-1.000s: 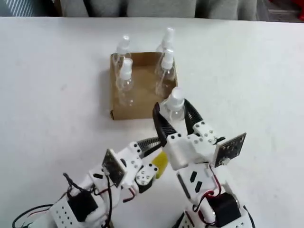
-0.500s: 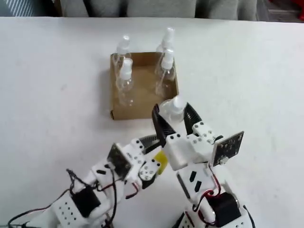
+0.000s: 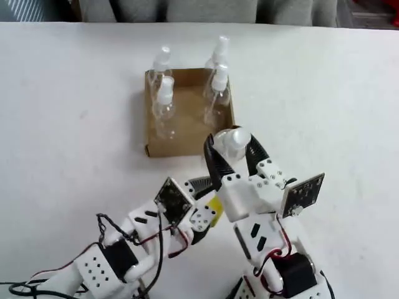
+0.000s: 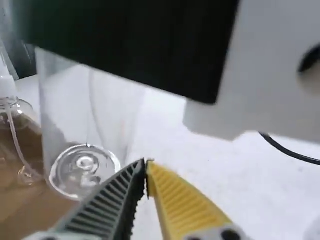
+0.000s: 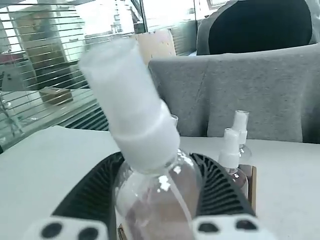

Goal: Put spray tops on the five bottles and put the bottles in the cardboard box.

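The cardboard box lies flat at mid-table, with several clear bottles standing in it, each with a white spray top. My right gripper is shut on another bottle with a spray top, held at the box's near right corner. In the right wrist view that bottle leans between the black fingers of the right gripper. My left gripper sits shut and empty just beside the right one. Its black and yellow fingers point at the held bottle's base.
The white table is bare around the box. Both arms crowd the near edge. Grey chairs stand beyond the far edge. The boxed bottles stand along the box's sides.
The right gripper has brought the bottle slightly nearer and tilted it. The left arm has swung to the right, its wrist closer to the right gripper.
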`<state>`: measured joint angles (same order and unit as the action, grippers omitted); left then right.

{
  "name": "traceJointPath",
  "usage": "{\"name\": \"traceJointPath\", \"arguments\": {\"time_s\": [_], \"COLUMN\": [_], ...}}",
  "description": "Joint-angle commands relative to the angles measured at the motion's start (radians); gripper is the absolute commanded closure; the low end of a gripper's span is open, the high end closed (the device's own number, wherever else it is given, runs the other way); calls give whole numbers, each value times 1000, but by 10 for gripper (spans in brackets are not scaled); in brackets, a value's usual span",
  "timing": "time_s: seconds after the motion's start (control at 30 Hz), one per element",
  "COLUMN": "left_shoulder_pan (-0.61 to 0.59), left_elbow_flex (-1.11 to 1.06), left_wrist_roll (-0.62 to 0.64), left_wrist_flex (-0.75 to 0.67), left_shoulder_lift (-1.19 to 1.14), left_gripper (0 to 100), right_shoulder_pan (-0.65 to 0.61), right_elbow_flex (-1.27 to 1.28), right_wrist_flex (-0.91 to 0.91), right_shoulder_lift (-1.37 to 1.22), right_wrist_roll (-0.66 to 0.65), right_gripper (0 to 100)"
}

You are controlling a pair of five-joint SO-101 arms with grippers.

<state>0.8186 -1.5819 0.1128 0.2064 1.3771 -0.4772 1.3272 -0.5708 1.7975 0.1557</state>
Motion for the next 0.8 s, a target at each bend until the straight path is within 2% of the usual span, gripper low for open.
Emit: {"name": "traceJointPath", "arguments": {"time_s": [0.0, 0.17, 0.4, 0.5, 0.77], "left_shoulder_pan": [-16, -25, -25, -28, -219], "left_elbow_flex": [37, -17, 43, 63, 68], "left_wrist_roll": [6, 0, -2, -2, -2], "left_wrist_flex": [5, 38, 327, 400, 416], "left_shoulder_lift": [61, 128, 269, 309, 352], "left_gripper": [980, 980, 980, 980, 980], "right_shoulder_pan": [13, 42, 68, 68, 99], "right_elbow_flex": [-15, 3, 117, 127, 100], "right_wrist_flex": [-4, 10, 166, 197, 390], "right_shoulder_lift": [2, 1, 1, -1, -257], "right_wrist_roll": [2, 2, -58, -60, -60], "right_gripper": [984, 984, 984, 984, 984]}}
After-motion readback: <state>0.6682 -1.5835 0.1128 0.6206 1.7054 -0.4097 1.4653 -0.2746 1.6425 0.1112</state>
